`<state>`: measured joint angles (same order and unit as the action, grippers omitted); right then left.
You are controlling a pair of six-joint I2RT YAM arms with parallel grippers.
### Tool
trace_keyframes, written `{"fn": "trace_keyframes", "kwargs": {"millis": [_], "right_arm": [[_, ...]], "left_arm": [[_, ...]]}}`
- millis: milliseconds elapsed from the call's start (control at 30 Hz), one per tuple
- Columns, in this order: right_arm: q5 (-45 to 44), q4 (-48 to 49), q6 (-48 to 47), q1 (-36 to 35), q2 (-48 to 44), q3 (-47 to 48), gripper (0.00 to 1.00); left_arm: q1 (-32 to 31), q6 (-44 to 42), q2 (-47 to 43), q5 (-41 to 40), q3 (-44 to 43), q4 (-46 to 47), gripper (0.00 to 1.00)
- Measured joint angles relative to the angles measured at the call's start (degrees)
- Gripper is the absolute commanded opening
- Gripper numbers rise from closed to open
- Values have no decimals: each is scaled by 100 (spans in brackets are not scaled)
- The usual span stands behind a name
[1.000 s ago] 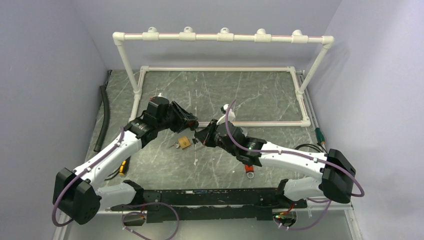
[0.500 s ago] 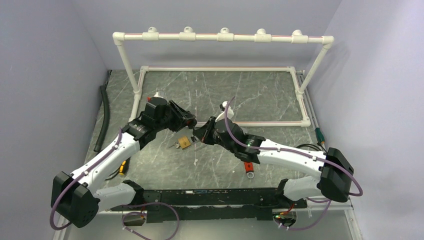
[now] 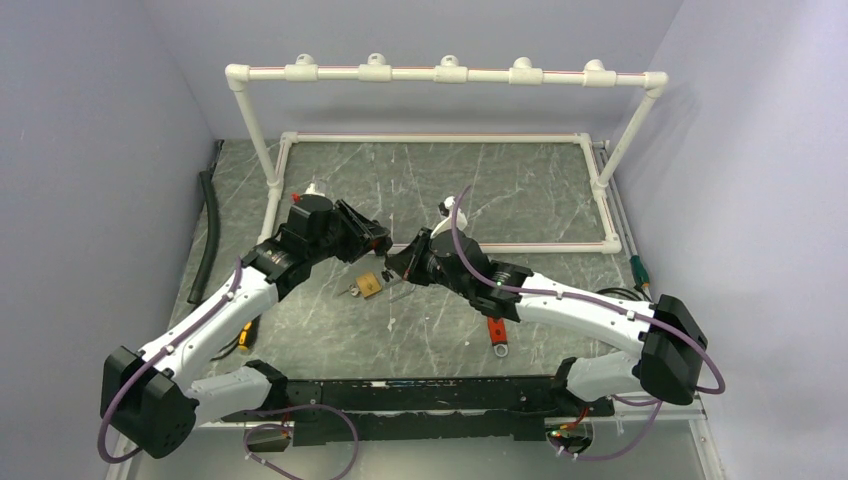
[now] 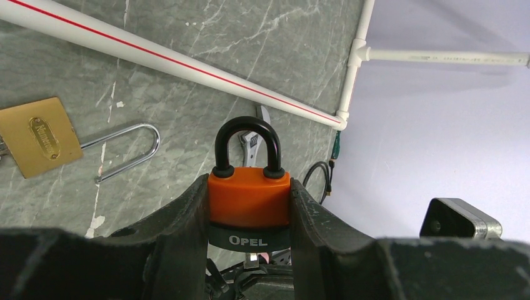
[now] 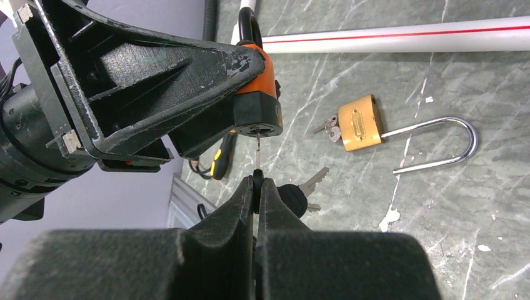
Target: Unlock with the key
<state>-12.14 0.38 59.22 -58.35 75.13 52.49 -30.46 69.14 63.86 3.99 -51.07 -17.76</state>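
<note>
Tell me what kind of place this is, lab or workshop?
Probably a robot lab test cell: plain lavender walls box in a marble-pattern tabletop, with a white PVC pipe frame, an orange padlock and a brass padlock.

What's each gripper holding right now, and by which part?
Left gripper clamps the orange padlock by the sides of its body. Right gripper pinches the key by its head, blade aimed at the keyhole.

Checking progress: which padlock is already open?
The brass padlock on the table: one shackle leg is free. The orange padlock in the left gripper has both legs seated.
</note>
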Motion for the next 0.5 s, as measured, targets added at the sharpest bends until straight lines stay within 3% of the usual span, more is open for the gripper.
{"fn": "trace_keyframes", "kwargs": {"millis": [500], "right_arm": [[612,-170,-70,339,0,160,0]], "left_arm": [[-2,-127,-39,-66,0,96,0]]}}
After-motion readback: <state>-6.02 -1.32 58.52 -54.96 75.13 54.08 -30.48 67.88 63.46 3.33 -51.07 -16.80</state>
